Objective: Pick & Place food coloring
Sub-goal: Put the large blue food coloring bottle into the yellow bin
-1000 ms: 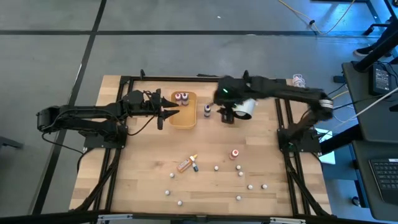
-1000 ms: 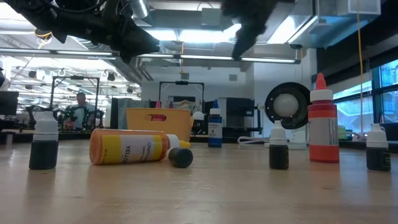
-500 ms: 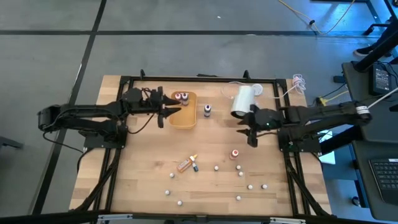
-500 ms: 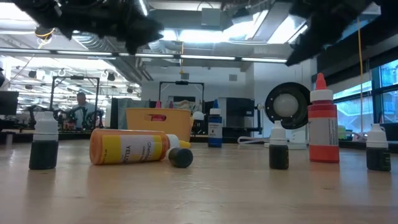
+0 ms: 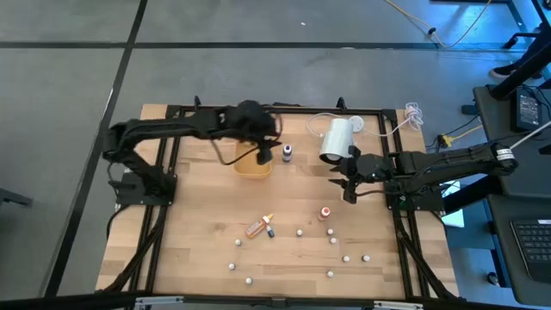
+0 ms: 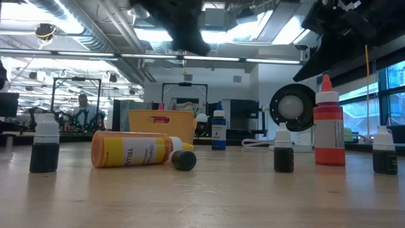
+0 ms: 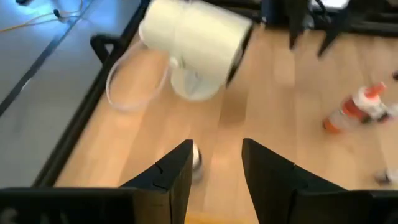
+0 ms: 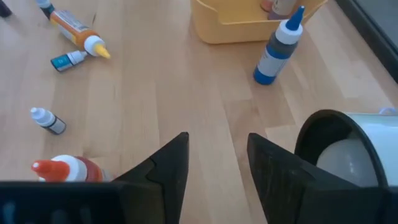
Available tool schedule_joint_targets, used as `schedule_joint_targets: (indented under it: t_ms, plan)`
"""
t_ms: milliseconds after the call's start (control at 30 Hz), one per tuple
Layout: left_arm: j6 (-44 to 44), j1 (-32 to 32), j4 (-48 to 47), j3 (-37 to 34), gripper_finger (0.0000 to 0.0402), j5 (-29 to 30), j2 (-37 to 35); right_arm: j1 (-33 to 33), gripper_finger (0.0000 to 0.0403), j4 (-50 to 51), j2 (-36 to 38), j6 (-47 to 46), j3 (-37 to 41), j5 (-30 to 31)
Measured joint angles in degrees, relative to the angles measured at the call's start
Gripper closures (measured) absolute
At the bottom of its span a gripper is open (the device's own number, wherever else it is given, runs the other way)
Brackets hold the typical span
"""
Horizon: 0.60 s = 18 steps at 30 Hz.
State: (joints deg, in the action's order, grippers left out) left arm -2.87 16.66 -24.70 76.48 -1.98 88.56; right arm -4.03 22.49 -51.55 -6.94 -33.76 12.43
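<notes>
My left hand (image 5: 264, 156) hovers over the tray (image 5: 252, 165); my right hand (image 5: 348, 178) hangs beside the lamp (image 5: 337, 139), small bottles (image 5: 299, 232) scattered on the table (image 5: 198, 232) before both.

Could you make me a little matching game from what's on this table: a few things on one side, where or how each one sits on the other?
Things:
1. orange bottle
2. red bottle
3. blue bottle
4. white lamp

States:
A. upright, just beside the tray
B. on its round base, near the table's far edge
C. on its side, mid-table
D. upright, near the right gripper

Pairs: 1-C, 2-D, 3-A, 4-B
</notes>
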Motion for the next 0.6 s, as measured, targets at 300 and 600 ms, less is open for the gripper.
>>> schedule_joint_targets:
  t_ms: [300, 600]
  plan:
    - [2.11, 0.26, 5.63, 7.87, 0.0263, -0.05, 9.93, 0.00, 0.0237, 0.02, 0.00, 1.40, 0.00, 0.02]
    - [2.12, 0.26, 7.73, 7.90, 0.0265, -0.11, 10.81, 0.00, 0.0237, 0.81, 0.00, 1.36, 0.00, 0.02]
